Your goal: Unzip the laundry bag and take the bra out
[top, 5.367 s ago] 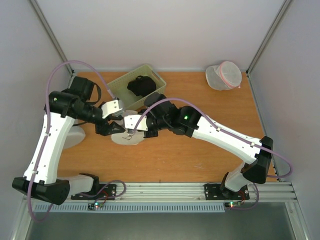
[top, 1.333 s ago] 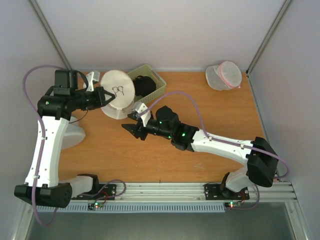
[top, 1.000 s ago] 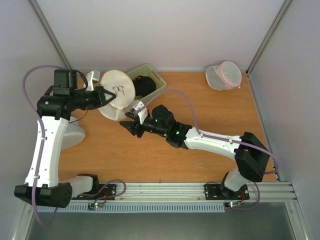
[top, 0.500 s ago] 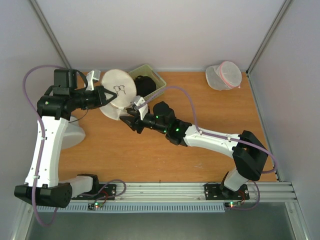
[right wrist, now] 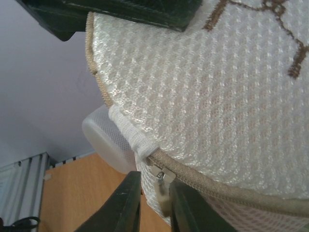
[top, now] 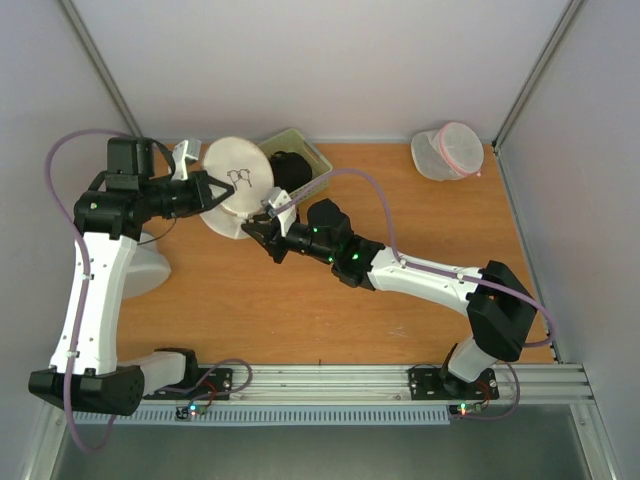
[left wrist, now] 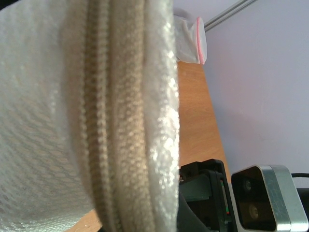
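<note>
Top external view: the laundry bag is held up on edge over the rear left of the table, clamped by the left gripper. Its zip pull is bracketed by the right gripper, whose fingers are set narrowly apart and not yet pinched.

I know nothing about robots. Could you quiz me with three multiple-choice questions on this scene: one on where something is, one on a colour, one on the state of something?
1. Where is the bag with the pink zip? A) the table's far right corner B) its near left corner C) on the floor
2. The basket is: A) red B) pale green C) blue
3. The round laundry bag's zip is: A) wide open B) closed C) missing
Answers: 1 A, it sits alone there. 2 B, its rim shows green. 3 B, its teeth meet, the pull between the right claw's fingers.
</note>
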Controlling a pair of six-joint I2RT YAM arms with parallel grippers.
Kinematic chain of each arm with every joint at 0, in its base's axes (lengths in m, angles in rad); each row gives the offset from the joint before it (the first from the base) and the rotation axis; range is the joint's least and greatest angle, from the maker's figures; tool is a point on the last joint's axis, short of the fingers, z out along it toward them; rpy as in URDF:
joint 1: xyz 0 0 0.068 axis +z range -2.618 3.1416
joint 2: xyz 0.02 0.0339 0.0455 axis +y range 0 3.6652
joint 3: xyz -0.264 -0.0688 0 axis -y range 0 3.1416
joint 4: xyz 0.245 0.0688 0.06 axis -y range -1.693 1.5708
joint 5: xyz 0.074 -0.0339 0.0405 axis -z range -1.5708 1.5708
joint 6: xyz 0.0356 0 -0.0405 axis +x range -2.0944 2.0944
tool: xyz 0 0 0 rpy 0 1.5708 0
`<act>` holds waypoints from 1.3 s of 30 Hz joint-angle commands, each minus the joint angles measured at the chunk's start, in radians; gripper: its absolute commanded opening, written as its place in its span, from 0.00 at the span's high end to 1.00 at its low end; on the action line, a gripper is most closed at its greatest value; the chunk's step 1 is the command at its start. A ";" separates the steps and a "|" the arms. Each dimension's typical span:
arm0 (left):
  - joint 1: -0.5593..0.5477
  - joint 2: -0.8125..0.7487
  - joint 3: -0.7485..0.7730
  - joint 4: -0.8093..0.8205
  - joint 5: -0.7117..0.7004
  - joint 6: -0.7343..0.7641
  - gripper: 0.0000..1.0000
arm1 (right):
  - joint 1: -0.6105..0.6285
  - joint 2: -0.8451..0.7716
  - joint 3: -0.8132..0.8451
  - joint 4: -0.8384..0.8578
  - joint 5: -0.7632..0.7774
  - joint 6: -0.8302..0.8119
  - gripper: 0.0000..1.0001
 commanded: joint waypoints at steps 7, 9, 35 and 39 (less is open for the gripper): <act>0.003 -0.020 0.005 0.060 0.025 0.026 0.99 | -0.008 -0.057 0.035 -0.014 0.026 -0.007 0.99; 0.004 -0.022 0.009 0.050 0.017 0.051 0.99 | -0.018 -0.069 0.035 -0.041 0.034 -0.011 0.99; -0.032 0.003 -0.400 0.204 0.169 0.396 0.99 | -0.090 -0.133 -0.088 -0.552 0.044 -0.217 0.99; -0.033 0.070 -0.505 0.310 0.151 0.425 0.91 | -0.048 -0.092 -0.141 -0.509 -0.018 -0.175 0.99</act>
